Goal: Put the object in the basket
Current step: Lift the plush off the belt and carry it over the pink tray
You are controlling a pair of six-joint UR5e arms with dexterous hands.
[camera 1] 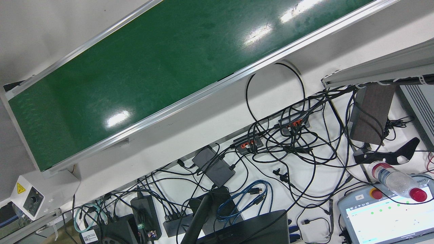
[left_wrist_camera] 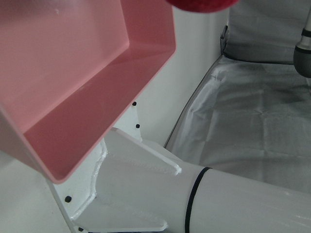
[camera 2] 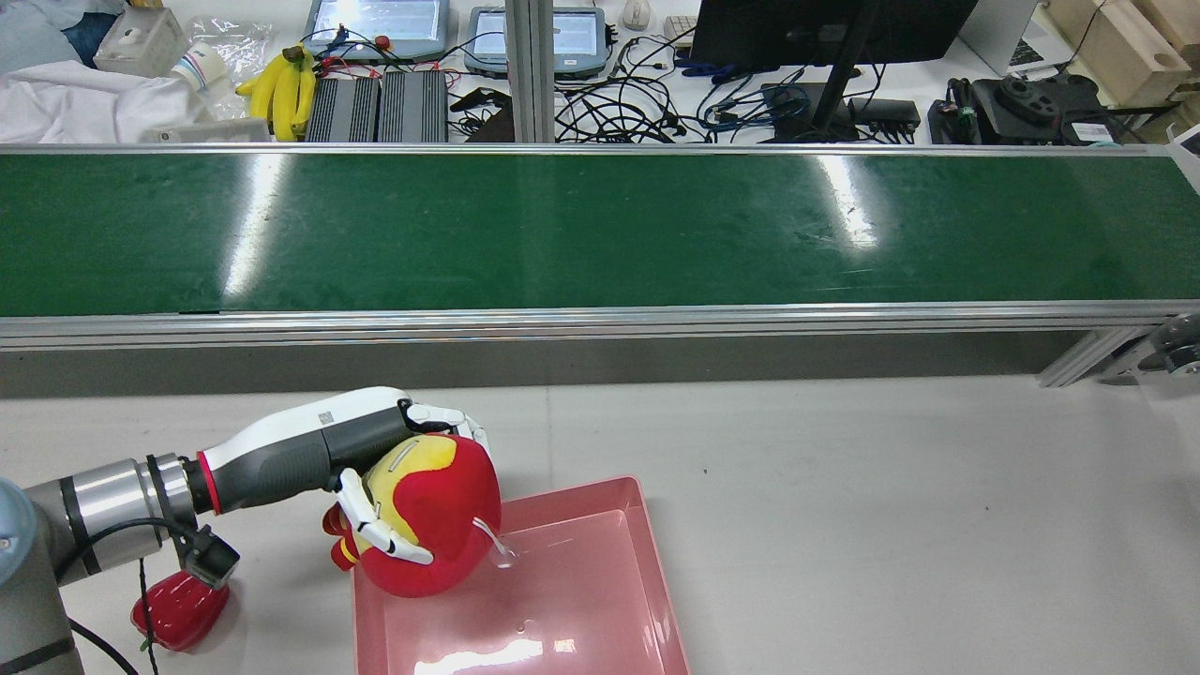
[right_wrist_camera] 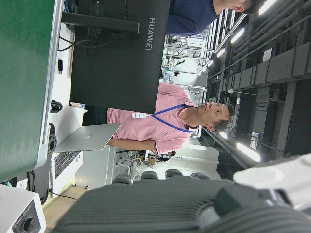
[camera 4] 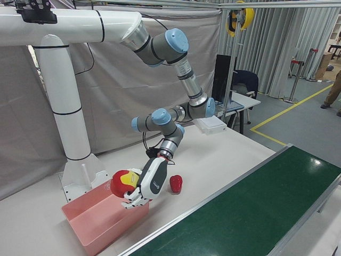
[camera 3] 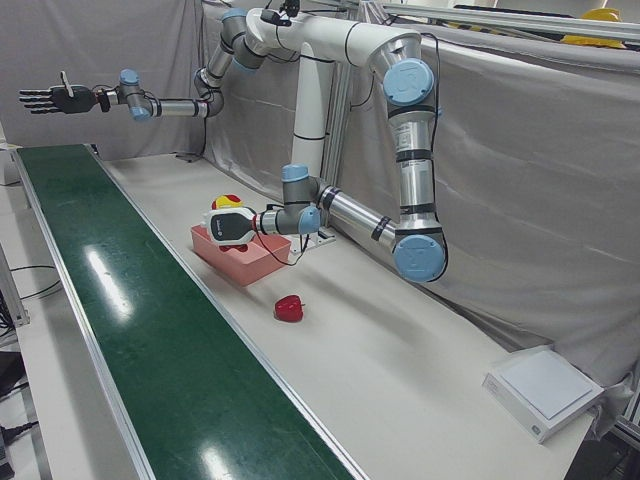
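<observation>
My left hand (camera 2: pixel 394 469) is shut on a red and yellow plush toy (camera 2: pixel 436 525) and holds it over the far-left corner of the pink basket (camera 2: pixel 581 600). The same hand (camera 4: pixel 141 191) and toy (camera 4: pixel 121 182) show in the right-front view, above the basket's (camera 4: pixel 93 226) rim. The left hand view looks into the bare basket (left_wrist_camera: pixel 73 92), with a bit of the red toy (left_wrist_camera: pixel 199 5) at its top edge. My right hand (camera 3: pixel 50 98) is open, fingers spread, raised high over the far end of the conveyor.
A small red object (camera 2: pixel 178 609) lies on the table left of the basket, under my left forearm; it also shows in the left-front view (camera 3: pixel 289 308). The green conveyor belt (camera 2: pixel 600 230) runs across beyond the table. Cables and screens crowd the desk (camera 1: pixel 288 162) behind it.
</observation>
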